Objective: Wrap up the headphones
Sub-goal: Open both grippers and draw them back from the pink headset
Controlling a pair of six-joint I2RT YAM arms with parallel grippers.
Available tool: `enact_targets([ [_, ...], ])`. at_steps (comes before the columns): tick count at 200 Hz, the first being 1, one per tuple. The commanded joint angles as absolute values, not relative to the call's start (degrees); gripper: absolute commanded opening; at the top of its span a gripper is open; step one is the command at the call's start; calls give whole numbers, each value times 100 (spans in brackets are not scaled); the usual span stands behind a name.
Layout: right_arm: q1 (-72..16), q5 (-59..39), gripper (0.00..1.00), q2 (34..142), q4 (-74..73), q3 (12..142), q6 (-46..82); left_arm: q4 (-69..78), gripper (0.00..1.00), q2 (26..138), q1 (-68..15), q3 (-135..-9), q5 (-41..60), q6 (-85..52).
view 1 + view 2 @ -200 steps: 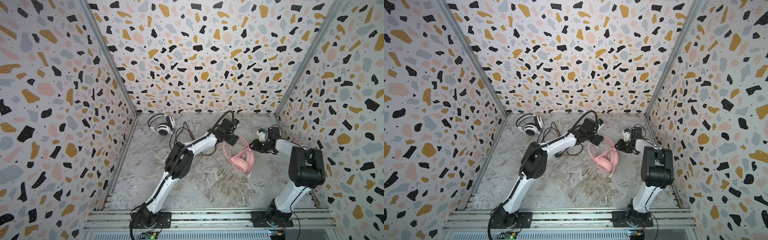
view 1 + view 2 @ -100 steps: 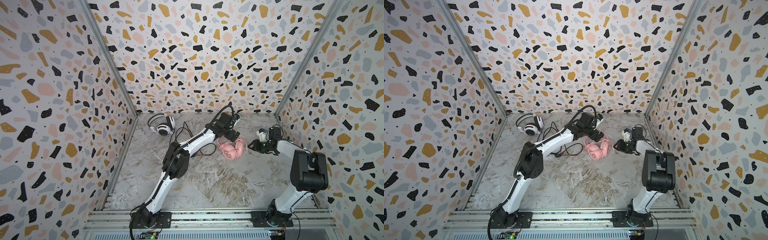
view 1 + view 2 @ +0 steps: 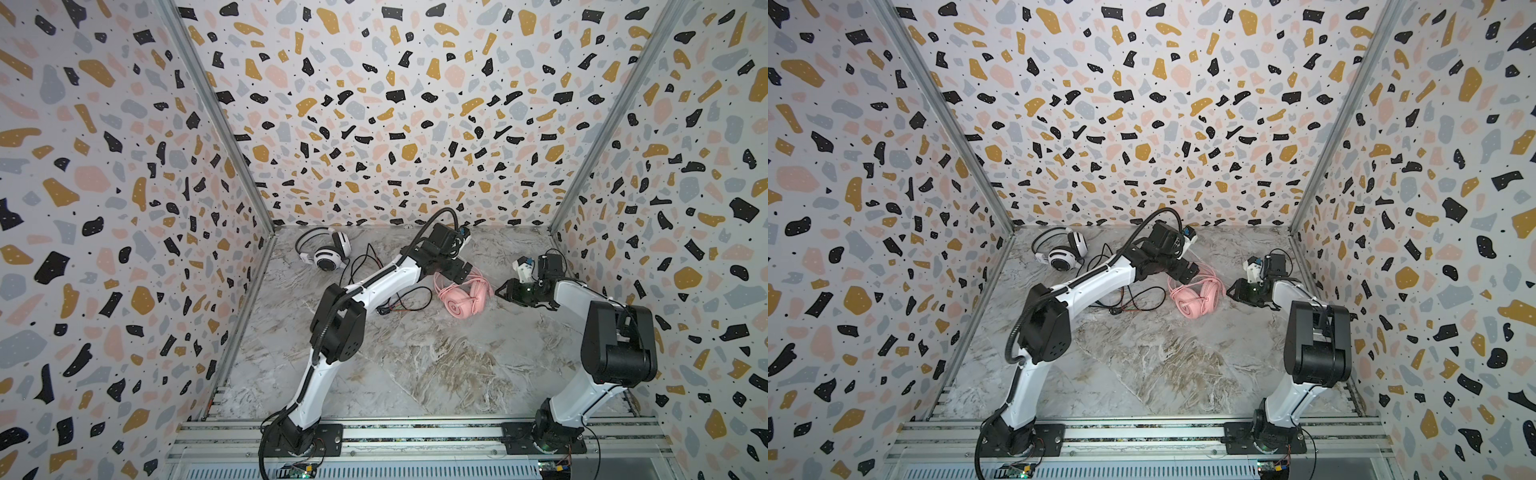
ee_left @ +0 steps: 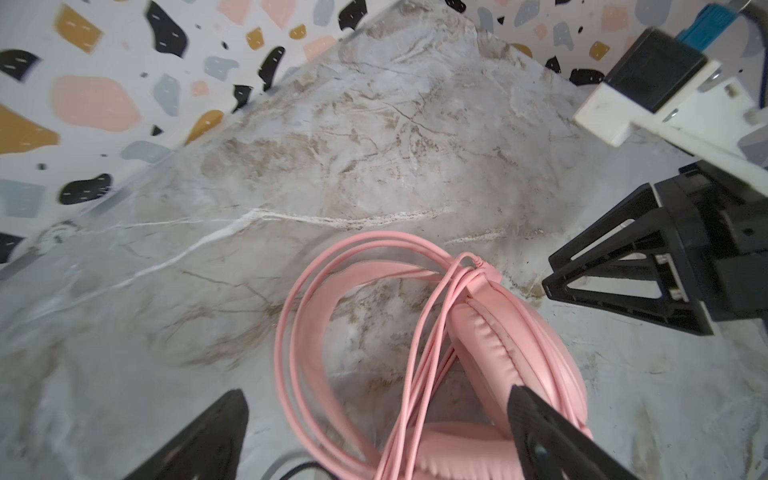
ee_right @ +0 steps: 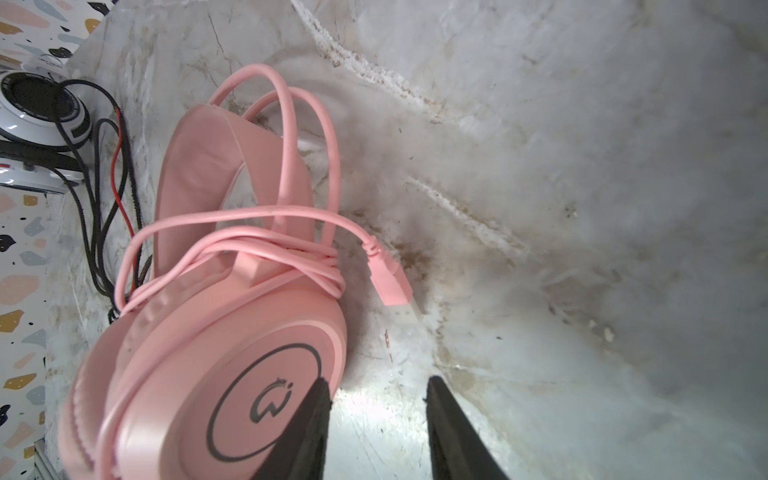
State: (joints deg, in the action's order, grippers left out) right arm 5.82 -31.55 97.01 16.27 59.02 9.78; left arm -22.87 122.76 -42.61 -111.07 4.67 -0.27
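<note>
while the pink headset (image 3: 461,297) lies on the marble table (image 3: 415,374), a little toward 1 o'clock from the middle in both top views, the left gripper (image 3: 456,271) hangs just over it at 11 o'clock. its jaws are spread very wide and hold nothing. in the left wrist view one black finger (image 4: 540,436) shows in front of the soft ear cup. the pink band and the loops of the pink cable (image 4: 374,237) show between the two fingers. i cannot tell if a finger touches the cup.

the right gripper (image 3: 503,291) sits low at 3 o'clock of the pink headset, just beside it. its jaws are partly apart, with only bare table between them.

the pink cable is wound around the band just above the cup. its plug (image 5: 390,286) rests on the table next to it.

a second ago the pink headset lay a bit more toward 5 o'clock of where it is now. it has slid back, and it has been in this spot for the last half second. the left arm's elbow has swung a little toward 9 o'clock. the right gripper has hardly moved.

the white headset (image 3: 328,253) stays at 10 o'clock by the back corner, and its black cable (image 5: 98,216) lies loose on the table.
</note>
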Motion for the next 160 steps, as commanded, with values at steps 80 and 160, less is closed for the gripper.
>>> enact_targets([
  [80, 551, -3112, 41, 7950, 1631, 5538, 1286, -64, 98, 9603, -4034, -6507, -215, -2303],
  [160, 527, -3102, 41, 7062, 1910, 5524, 1310, 256, 89, 11557, -4254, -7630, 757, -3652],
])
